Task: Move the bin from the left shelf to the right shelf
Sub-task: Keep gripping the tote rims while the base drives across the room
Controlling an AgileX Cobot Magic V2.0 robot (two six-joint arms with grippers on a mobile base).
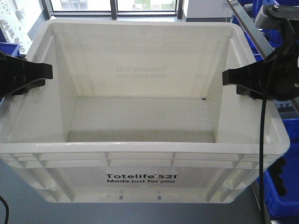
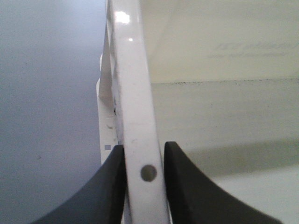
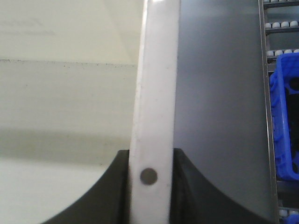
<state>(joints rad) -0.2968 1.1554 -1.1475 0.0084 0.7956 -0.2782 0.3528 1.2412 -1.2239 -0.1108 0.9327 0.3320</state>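
Exterior front-facing view showed the bin [image 1: 140, 147] directly ahead of the robot, filling most of the frame. Its printed long side faced the camera and its interior was empty. Blue bins [image 1: 281, 184] stood to the right on racking, and a window [image 1: 140, 4] lay beyond the far wall.

Task status, as judged from these views:
1. Grasp stage: complete. Both arms had taken the bin by its two short side rims.
2. Transfer stage: not confirmed. A grey surface [image 1: 18, 196] was visible under and beside the bin, but the views did not show whether the bin rested on it or hung clear of it. Which shelf lay beneath could not be determined.
3. Placement on the right shelf and release: outstanding.

Tool status:
- Left gripper [image 2: 144, 156]: jaws narrowed to the width of the rim, one finger outside the wall and one inside, both pads pressed against the white plastic. It was clamped on the left rim.
- Right gripper [image 3: 150, 158]: same arrangement on the opposite rim, fingers flush against both faces with no gap visible. It was clamped on the right rim.

Each grip sat at a small round mark on the rim top.
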